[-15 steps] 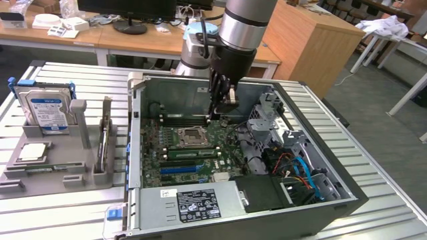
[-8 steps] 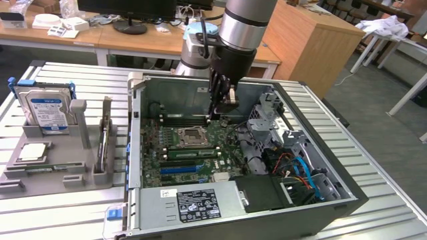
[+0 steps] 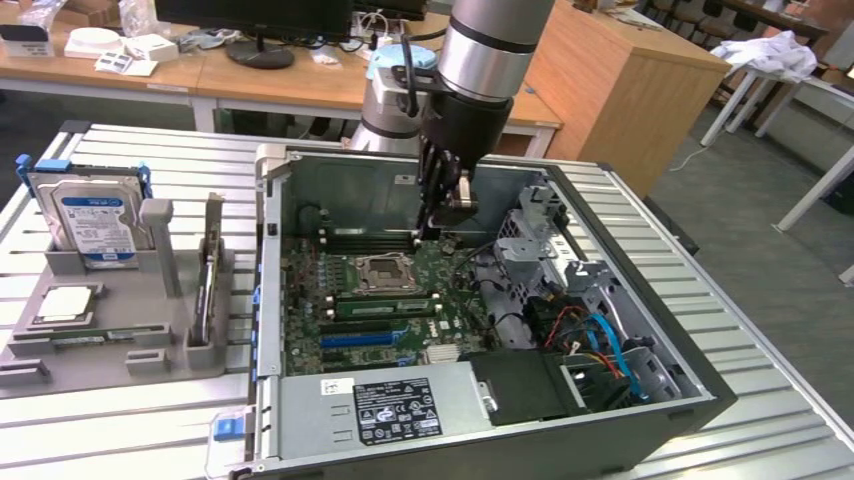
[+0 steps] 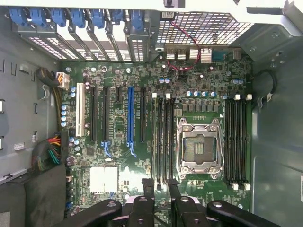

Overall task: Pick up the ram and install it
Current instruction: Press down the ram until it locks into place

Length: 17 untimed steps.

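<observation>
A robot arm (image 3: pixel 487 50) reaches into an open computer case (image 3: pixel 694 390) on a slatted metal table (image 3: pixel 120 430), gripper (image 3: pixel 445 222) above the motherboard's (image 3: pixel 461 320) far side, while at the exterior view's left a blue-labelled hard drive (image 3: pixel 91 215) stands in a grey tray (image 3: pixel 80 375).

The ribbed silver table (image 3: pixel 107 420) looked like bare metal with a dull sheen. The grey open computer case (image 4: pixel 277 142) was matt sheet metal. Its green motherboard (image 4: pixel 208 80) had a smooth, faintly glossy face, and the blue slot clips (image 4: pixel 59 16) looked like smooth plastic. The black gripper (image 4: pixel 160 183) was matt, the arm's silver tube (image 3: pixel 487 40) satiny. The tan desk panel (image 3: pixel 614 80) was smooth wood.
</observation>
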{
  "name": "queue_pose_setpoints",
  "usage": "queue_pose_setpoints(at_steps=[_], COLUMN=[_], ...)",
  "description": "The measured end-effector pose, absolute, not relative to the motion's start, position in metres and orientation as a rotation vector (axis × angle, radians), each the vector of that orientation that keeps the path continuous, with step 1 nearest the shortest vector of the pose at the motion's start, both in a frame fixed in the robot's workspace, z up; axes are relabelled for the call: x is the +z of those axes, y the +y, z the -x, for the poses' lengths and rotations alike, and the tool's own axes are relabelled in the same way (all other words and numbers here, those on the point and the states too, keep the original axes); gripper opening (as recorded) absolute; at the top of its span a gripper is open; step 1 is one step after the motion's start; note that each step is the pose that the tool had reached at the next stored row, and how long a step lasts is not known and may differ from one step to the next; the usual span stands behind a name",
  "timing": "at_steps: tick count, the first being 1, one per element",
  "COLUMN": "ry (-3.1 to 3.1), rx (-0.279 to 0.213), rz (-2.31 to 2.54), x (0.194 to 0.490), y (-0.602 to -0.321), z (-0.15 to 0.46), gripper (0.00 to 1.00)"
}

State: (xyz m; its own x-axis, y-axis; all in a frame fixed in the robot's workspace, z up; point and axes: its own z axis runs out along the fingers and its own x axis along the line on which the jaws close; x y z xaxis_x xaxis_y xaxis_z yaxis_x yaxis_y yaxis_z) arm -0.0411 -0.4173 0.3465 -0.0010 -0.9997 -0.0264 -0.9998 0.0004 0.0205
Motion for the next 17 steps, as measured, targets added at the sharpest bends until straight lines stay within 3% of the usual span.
queue_pose_setpoints(at_steps=[4, 7, 17], ry=[2.219, 2.219, 2.219], rx=[0.052, 0.052, 0.052], rz=[2.217, 2.217, 2.218], x=[0.3465, 0.3465, 0.3466], y=[-0.4173, -0.4173, -0.4173], z=[0.0411, 0.0411, 0.0385], gripper=[0.24, 0.11, 0.11])
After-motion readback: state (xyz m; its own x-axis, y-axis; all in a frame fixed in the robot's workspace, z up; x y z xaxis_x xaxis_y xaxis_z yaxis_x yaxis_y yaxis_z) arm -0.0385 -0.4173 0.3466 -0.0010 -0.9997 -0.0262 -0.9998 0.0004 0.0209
